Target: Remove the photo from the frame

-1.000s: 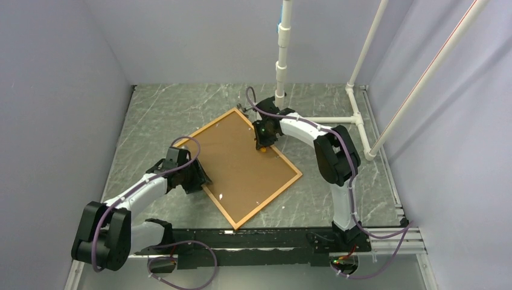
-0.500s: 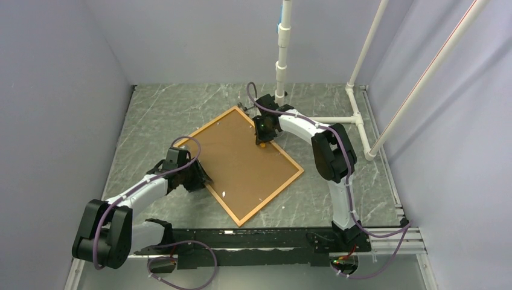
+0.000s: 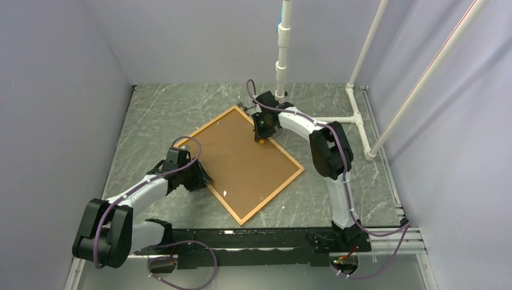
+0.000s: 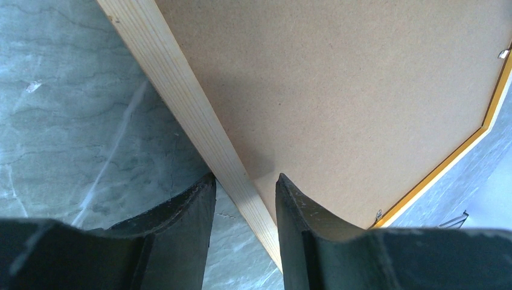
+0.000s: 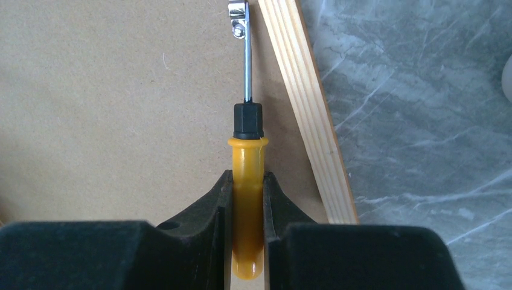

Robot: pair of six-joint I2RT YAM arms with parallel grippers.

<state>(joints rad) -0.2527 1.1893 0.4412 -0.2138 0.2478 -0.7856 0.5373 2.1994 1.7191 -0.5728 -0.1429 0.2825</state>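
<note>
Photo [image 3: 241,160] lies face down in its frame [image 3: 272,198], brown back up, in the middle of the table [image 3: 157,115]. Left gripper [image 4: 246,181] sits at the near-left rail, jaws apart astride it. Right gripper [image 5: 246,181], at the far edge, clamps a screwdriver [image 5: 246,205] whose tip reaches a metal clip [image 5: 238,18].

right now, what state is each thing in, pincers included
frame, face down, flat on the table
photo, brown back up, seated in the frame
screwdriver, gripped by its handle, tip at a metal clip
left pincer, open, straddling the frame's edge
right pincer, shut on the screwdriver
</note>
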